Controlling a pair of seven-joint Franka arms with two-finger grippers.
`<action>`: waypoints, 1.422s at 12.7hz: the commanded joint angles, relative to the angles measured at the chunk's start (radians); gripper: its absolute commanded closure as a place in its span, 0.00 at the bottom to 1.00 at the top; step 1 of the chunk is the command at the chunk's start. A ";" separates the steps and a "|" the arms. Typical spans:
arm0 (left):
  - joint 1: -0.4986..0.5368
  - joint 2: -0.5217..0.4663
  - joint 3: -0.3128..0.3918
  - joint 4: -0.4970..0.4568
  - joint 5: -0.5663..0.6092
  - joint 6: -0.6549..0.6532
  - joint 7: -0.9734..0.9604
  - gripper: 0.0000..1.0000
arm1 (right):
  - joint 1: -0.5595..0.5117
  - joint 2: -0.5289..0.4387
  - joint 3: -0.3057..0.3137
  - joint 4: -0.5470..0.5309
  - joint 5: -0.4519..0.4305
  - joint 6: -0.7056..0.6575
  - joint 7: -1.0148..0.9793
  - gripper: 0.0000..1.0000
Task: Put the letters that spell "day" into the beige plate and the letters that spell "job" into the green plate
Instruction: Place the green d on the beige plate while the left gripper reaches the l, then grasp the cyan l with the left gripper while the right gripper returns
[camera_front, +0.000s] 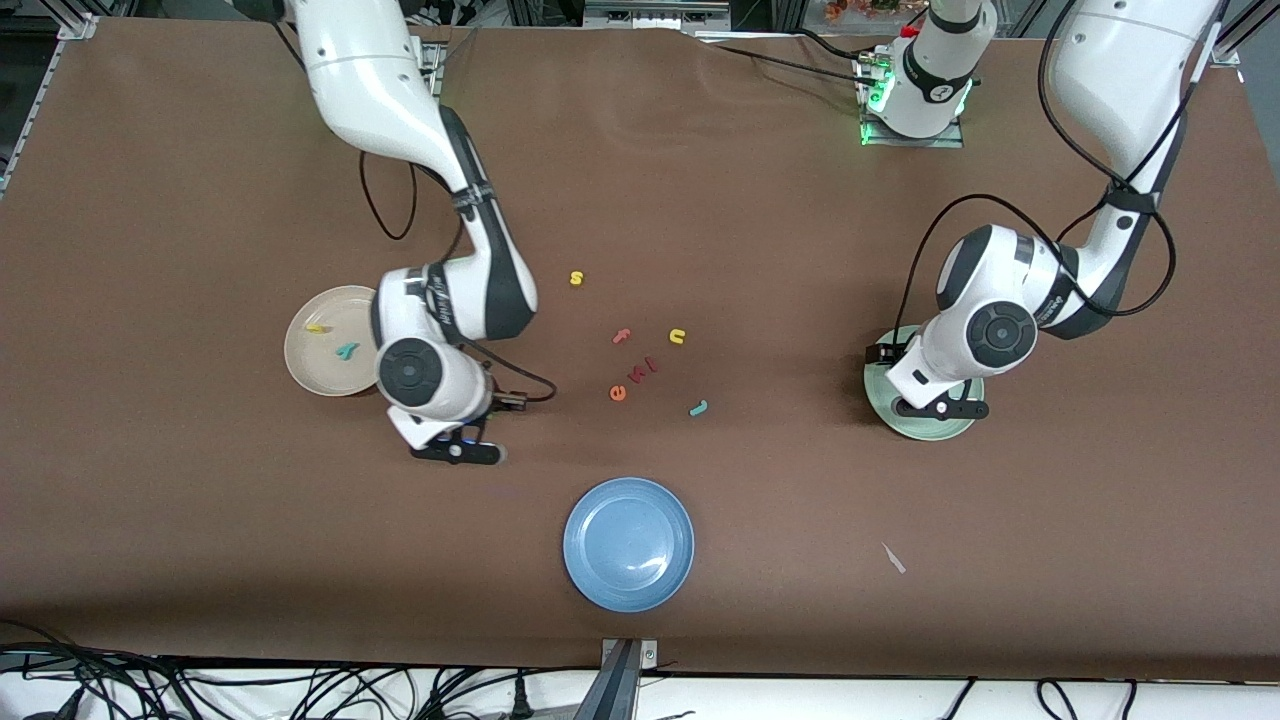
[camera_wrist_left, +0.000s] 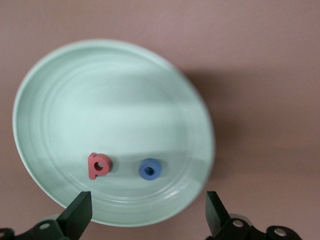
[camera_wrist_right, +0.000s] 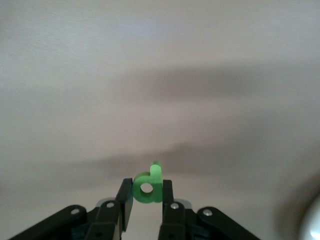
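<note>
Green "d" (camera_wrist_right: 149, 187) pinched between the closed fingers of the right gripper (camera_wrist_right: 146, 200), over bare table beside the beige plate (camera_front: 300, 365). Red "b" (camera_wrist_left: 98, 166) and blue "o" (camera_wrist_left: 149, 169) in the green plate (camera_wrist_left: 60, 90) under the wide-open left gripper (camera_wrist_left: 147, 212), whose arm hides them in the front view.

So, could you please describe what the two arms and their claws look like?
Both arms are glossy white with black joint bands and round grey joint caps, and loose black cables loop alongside them. The left claw and right claw have matte black fingers on black bodies with small silver screws.
</note>
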 joint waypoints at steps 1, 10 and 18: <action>-0.006 -0.016 -0.026 0.060 0.017 -0.034 0.120 0.00 | 0.004 -0.234 -0.028 -0.283 -0.046 -0.003 -0.091 0.91; -0.186 0.047 -0.055 0.241 0.017 -0.033 0.254 0.00 | -0.047 -0.264 -0.200 -0.491 -0.146 -0.087 -0.259 0.23; -0.283 0.225 -0.055 0.368 0.026 0.042 0.453 0.00 | -0.029 -0.260 -0.177 -0.238 -0.127 -0.306 -0.196 0.00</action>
